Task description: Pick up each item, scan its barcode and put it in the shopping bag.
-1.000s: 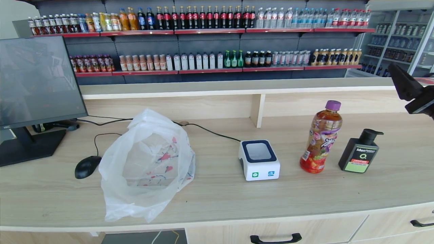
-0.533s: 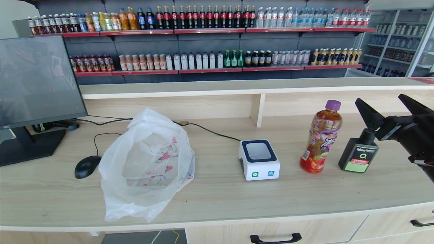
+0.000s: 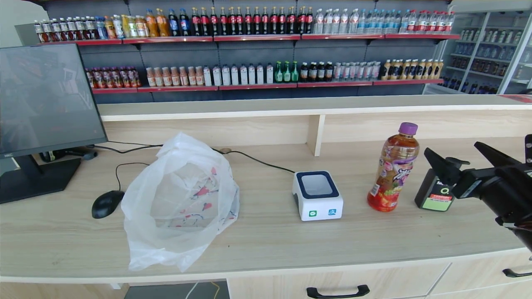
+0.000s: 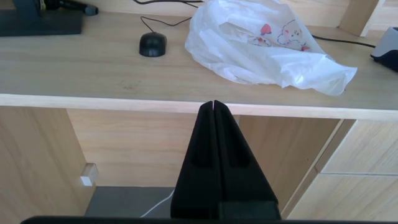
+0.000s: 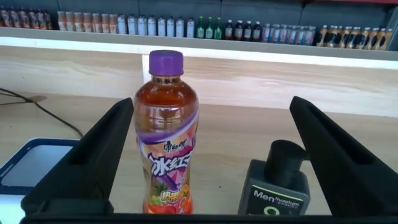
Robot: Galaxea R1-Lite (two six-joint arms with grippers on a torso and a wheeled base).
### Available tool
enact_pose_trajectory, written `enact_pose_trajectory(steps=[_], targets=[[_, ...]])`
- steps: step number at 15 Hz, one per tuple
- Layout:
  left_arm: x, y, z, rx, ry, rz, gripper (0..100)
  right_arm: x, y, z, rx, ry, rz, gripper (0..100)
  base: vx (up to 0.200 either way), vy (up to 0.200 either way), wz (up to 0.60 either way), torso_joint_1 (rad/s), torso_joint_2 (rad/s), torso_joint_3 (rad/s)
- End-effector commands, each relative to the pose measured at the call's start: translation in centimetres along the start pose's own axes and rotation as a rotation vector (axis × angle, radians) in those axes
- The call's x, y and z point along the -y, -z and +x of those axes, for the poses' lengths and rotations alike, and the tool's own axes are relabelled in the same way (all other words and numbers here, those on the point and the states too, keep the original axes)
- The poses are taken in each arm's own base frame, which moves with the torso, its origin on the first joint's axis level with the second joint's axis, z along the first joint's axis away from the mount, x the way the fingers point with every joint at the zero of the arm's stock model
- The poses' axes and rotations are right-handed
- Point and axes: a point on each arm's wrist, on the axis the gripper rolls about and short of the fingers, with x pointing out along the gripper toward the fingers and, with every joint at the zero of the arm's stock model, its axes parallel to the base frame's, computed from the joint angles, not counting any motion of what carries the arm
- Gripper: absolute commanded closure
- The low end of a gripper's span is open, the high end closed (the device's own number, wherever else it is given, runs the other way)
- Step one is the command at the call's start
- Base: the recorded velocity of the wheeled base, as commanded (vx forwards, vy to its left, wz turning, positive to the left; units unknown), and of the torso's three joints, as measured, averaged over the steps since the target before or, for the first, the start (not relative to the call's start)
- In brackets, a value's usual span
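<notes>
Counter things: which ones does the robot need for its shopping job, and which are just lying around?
For the job: tea bottle, black pump bottle, scanner, shopping bag, open right gripper.
Just lying about: mouse, monitor, drinks on the shelves.

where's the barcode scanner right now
In the head view the barcode scanner sits on the counter, between the shopping bag on its left and the purple-capped drink bottle on its right.

Upper part of black pump bottle [image 3: 430, 195] behind right gripper [image 3: 451, 148]; monitor [image 3: 45, 95] partly past the edge.
</notes>
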Motion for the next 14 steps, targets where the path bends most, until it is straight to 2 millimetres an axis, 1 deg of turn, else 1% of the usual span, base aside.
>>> enact_pose_trajectory(steps=[1,3,9,11,14], targets=[[0.0,0.0,0.0,0.0,0.0,0.0,100,-0.8,0.6,-1.0,-0.041,-0.021,0.007,0,0.0,0.0,0.0,0.0,0.0,0.0],[0.0,0.0,0.0,0.0,0.0,0.0,100,-1.4,1.1,-1.4,-0.069,-0.02,0.016,0,0.0,0.0,0.0,0.0,0.0,0.0],[0.0,0.0,0.0,0.002,0.0,0.0,100,-1.8,2.9,-1.8,-0.162,-0.035,0.062,0,0.0,0.0,0.0,0.0,0.0,0.0],[0.0,0.0,0.0,0.0,0.0,0.0,100,-2.3,3.5,-2.3,-0.203,-0.051,0.11,0,0.0,0.0,0.0,0.0,0.0,0.0],[0.0,0.0,0.0,0.0,0.0,0.0,100,-2.7,4.2,-1.1,-0.22,-0.061,0.116,0,0.0,0.0,0.0,0.0,0.0,0.0]])
